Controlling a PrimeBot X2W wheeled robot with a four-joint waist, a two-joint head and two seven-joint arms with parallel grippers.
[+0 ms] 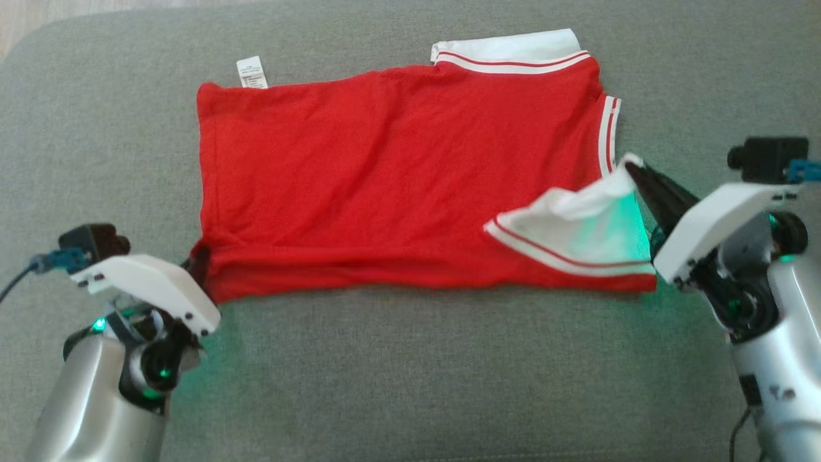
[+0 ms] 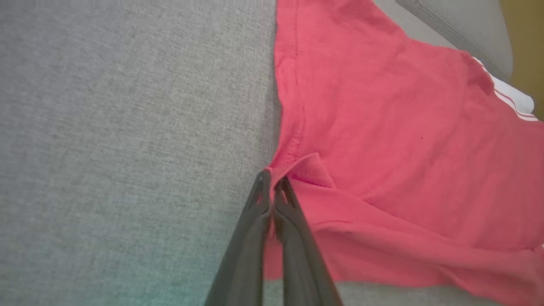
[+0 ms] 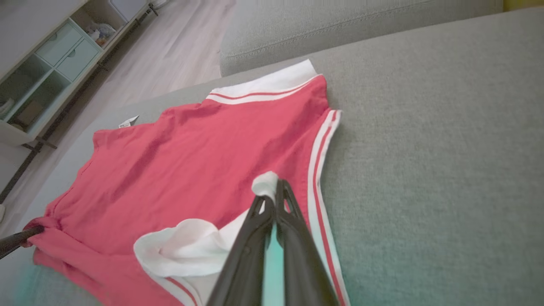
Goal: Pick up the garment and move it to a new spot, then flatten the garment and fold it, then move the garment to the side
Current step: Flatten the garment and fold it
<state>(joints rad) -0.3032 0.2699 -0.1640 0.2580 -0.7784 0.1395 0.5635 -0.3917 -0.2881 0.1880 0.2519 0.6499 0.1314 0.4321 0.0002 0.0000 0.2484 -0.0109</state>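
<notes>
The garment is a red shirt with white, red-striped collar and sleeve trim, lying spread on a grey cushion. My left gripper is shut on the garment's near-left corner; in the left wrist view its fingertips pinch a small red fold of the garment. My right gripper is shut on the white trim at the near-right, lifting a white flap off the red cloth. The right wrist view has that gripper clamped on the white cloth, with the garment spread beyond it.
The grey cushion reaches well past the garment on all but the far side. A second cushion lies behind. Beyond the cushion's edge are a wooden floor and a shelf unit with drawers. A white label sticks out at the garment's far-left edge.
</notes>
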